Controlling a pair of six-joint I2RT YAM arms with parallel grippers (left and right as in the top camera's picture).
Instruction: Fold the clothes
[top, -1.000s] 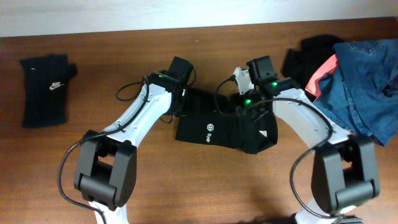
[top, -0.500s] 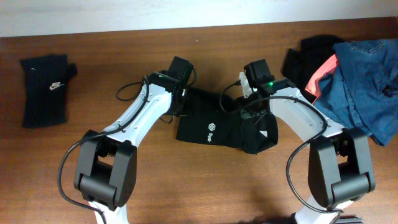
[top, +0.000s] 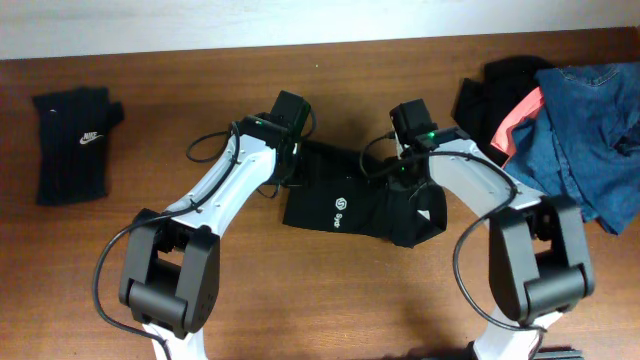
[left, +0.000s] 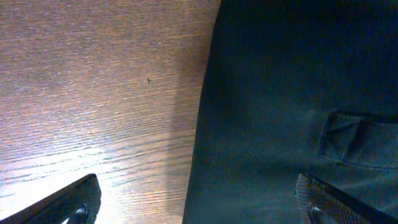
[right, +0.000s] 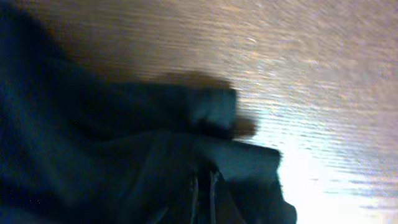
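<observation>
right gripper (right: 203, 186), clenched, seemingly on black shirt (top: 345, 208) fabric, has edged lower; left gripper (left: 198, 205) stays released at shirt's edge. fold likely under way.

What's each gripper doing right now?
Left gripper: open, holding nothing.
Right gripper: closed on the shirt.

**Colour rundown: mostly black on brown**

The black shirt (top: 352, 212) in the middle is plain apart from a small white round logo (top: 338, 206) and tiny white lettering. Far left there's a black piece (top: 70, 155) with a white swoosh. The pile has blue denim (top: 580, 140), a coral-pink piece (top: 518, 118) and more black cloth (top: 495, 82). The surface (top: 300, 310) is reddish-brown wood with fine streaky grain. The left arm (top: 228, 182) and right arm (top: 478, 188) are white with black joints.
</observation>
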